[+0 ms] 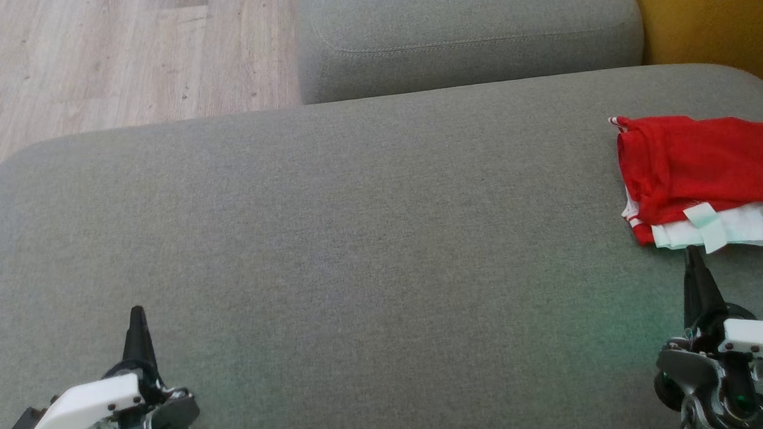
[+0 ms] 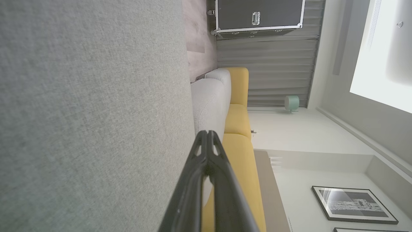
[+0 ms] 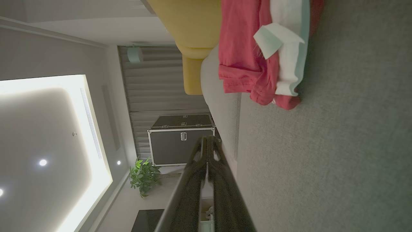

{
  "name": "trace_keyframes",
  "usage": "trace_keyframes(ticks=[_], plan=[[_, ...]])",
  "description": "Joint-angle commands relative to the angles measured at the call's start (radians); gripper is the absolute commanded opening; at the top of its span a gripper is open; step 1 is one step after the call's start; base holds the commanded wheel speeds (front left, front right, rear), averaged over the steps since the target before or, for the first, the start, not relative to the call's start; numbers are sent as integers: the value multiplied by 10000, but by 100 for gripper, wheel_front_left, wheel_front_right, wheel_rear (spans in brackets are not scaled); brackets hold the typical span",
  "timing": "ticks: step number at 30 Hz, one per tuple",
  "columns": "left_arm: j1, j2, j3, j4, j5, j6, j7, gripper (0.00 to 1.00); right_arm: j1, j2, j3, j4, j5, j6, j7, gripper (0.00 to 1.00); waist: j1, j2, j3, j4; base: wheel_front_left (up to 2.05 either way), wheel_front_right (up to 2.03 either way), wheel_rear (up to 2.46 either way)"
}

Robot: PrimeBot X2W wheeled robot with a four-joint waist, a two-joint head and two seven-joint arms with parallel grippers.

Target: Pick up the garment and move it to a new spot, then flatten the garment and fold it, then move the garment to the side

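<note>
A red garment (image 1: 703,165) with white trim lies folded at the right edge of the grey sofa seat (image 1: 357,241); the right wrist view shows the same garment (image 3: 248,54) at its top. My right gripper (image 1: 692,254) is shut, with its tip just short of the garment's white band and nothing held. Far from the garment, at the lower left, my left gripper (image 1: 137,312) is shut and empty over bare cushion. In the wrist views both pairs of fingertips, left (image 2: 207,133) and right (image 3: 208,139), meet.
A second grey cushion (image 1: 470,33) lies behind the seat, with yellow upholstery (image 1: 711,19) at the far right. Wooden floor (image 1: 122,58) shows at the top left. A black flight case (image 3: 180,140) and a plant (image 3: 143,175) stand across the room.
</note>
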Motion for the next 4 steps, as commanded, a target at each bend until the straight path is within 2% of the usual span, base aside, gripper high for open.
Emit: trace_keyframes(ticks=[1, 4], plan=[[-515, 98, 412, -376, -194, -69, 79, 0, -551, -51, 176, -424, 257, 37, 110, 0, 0, 0, 3, -1, 0, 0, 0], [-515, 98, 412, -376, -194, -69, 79, 0, -551, -51, 176, -424, 257, 37, 110, 0, 0, 0, 3, -1, 0, 0, 0]])
